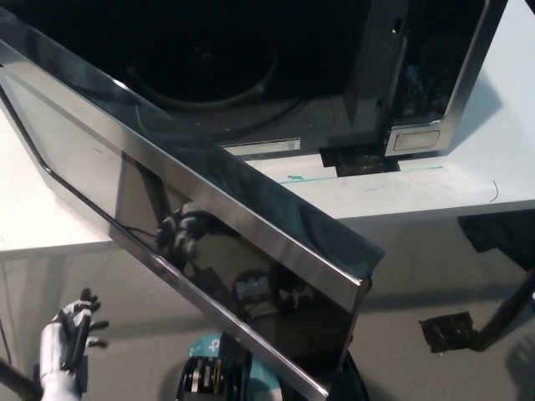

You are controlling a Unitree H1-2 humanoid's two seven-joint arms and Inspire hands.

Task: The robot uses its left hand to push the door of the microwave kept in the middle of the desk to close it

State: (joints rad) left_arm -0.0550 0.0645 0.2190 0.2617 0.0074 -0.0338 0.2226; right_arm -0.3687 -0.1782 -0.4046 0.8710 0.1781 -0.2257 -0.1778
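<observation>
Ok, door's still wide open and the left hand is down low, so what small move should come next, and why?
Probably raise the left hand up and forward to the glossy outer face of the microwave door. The hand sits at the lower left, below the door's lower edge and apart from it, fingers spread, holding nothing. The door stands swung out over the desk edge, the cavity exposed. Contact has to come before any push.

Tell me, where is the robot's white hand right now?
In the head view, the left hand is low at the picture's left, below the open microwave door and not touching it.
</observation>
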